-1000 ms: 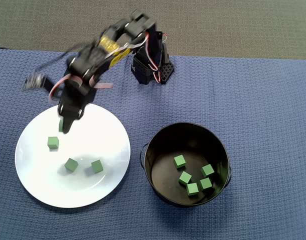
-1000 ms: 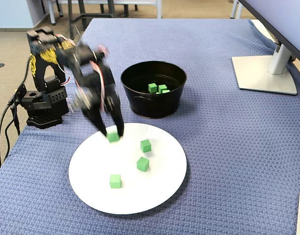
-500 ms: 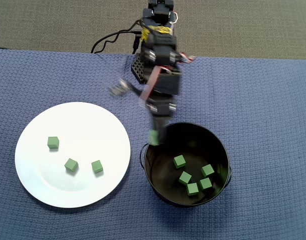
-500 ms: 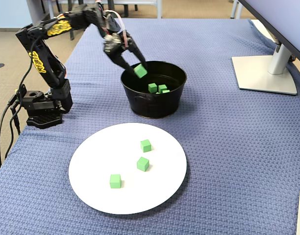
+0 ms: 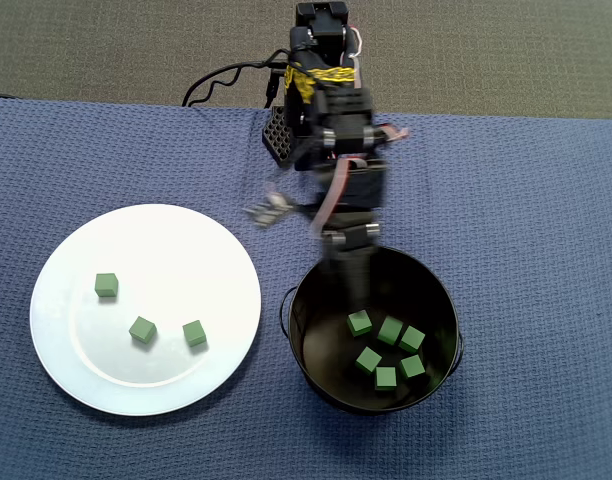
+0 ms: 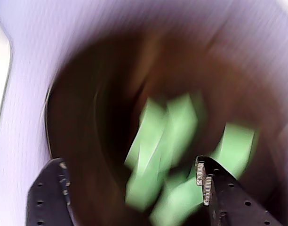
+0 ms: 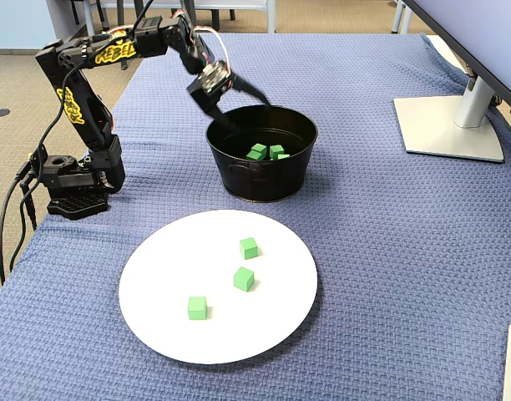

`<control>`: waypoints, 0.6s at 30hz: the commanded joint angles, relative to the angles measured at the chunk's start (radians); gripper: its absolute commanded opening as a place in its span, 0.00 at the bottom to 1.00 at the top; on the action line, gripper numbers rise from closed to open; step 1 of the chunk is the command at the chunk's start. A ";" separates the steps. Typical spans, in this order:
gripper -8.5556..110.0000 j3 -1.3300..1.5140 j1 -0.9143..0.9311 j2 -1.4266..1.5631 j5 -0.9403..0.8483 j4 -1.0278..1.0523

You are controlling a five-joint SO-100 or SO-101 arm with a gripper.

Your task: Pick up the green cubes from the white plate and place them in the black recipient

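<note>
Over the rim of the black recipient the gripper hangs with its jaws spread apart and nothing between them, as the wrist view shows; a cube seems to have just been let go, or the arm is about to leave. Six green cubes lie on the recipient's floor in the overhead view, clustered toward its right side, and three more rest well apart from each other on the white plate, which sits on the blue-clothed desk to the left of the recipient in that view. To do this step well, the arm should lift clear of the rim before swinging toward the plate, so that no finger catches the wall or tips the pot; it should then come down over one cube with the jaws wide and squared to its faces, since the glossy plate would probably let a nudged cube slide. The wrist view is heavily blurred, so the cubes there read only as green smears and cannot be counted. From the fixed view the recipient's near wall hides most of its floor, and only a few cubes show. The fingertips are smeared in the overhead view.
</note>
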 commanded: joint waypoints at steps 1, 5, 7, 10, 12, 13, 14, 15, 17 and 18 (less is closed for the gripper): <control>0.28 -0.130 0.311 -0.064 -0.238 0.044; 0.28 -0.321 0.500 -0.321 -0.351 0.058; 0.27 -0.431 0.534 -0.442 -0.365 0.089; 0.26 -0.563 0.565 -0.592 -0.370 0.114; 0.26 -0.588 0.569 -0.649 -0.403 0.121; 0.26 -0.584 0.565 -0.667 -0.416 0.114; 0.26 -0.584 0.558 -0.684 -0.430 0.109; 0.25 -0.588 0.552 -0.695 -0.434 0.106; 0.24 -0.586 0.538 -0.712 -0.451 0.106; 0.24 -0.574 0.531 -0.718 -0.472 0.100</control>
